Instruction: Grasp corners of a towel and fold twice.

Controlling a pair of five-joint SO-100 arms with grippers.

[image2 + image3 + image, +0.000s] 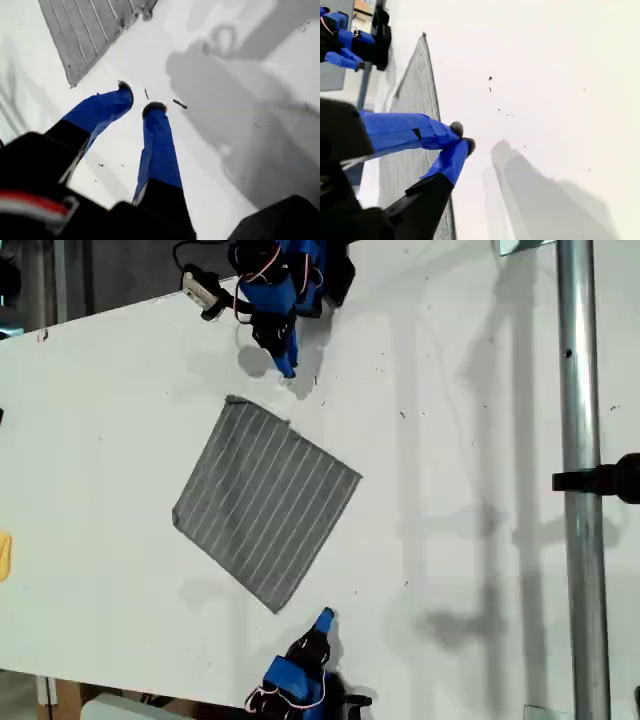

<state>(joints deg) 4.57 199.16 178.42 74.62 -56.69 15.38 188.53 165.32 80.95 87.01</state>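
A white worktop [450, 490] seen from above. Left of centre, the towel [265, 502] lies flat and unfolded, turned like a diamond. Just above its upper corner [235, 400], at the top of the exterior view, my first gripper [287, 368] hangs with its jaws slightly apart, holding nothing. Near the lower corner [276, 608], my second gripper [325, 618] is closed and empty. A metal pole [578, 390] runs down the exterior view's right.

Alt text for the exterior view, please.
A grey pinstriped towel lies flat and unfolded, turned diamond-wise, on a white table. Two blue arms' pincers, one at the exterior view's top and one at its bottom, sit near opposite corners, touching nothing.
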